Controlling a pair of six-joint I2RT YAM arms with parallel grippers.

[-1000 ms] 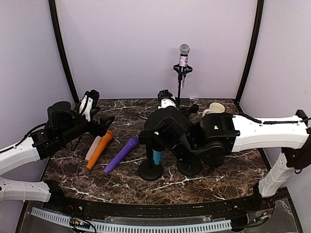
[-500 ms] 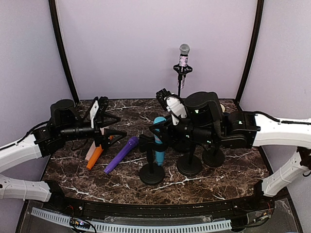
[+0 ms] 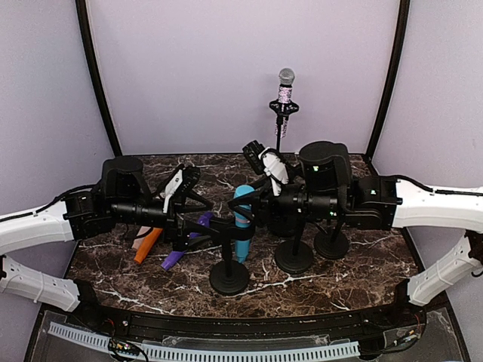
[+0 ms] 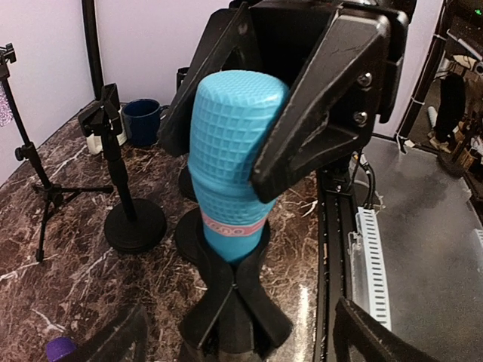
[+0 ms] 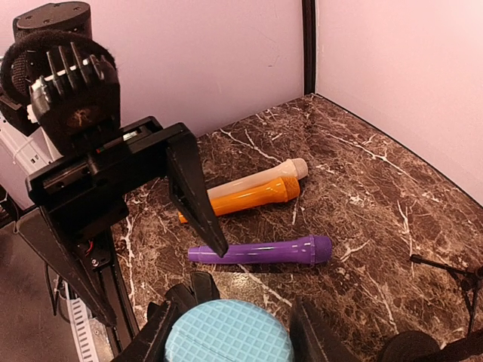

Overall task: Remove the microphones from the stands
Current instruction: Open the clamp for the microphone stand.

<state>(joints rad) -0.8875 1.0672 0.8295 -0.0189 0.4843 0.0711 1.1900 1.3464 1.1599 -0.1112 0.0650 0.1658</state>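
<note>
Mid-frame, the right end effector (image 5: 230, 335) clamps the blue microphone (image 3: 243, 225) in its stand (image 3: 229, 279), the left end effector (image 4: 240, 332) spread apart.

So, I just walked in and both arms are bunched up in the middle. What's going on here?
The right hand is closed on the head of the blue microphone, which stands upright in the clip of its black stand. The left hand is open and sits astride the stand's clip just below the microphone, gripping nothing. The microphone is not yet out of the clip.
</note>
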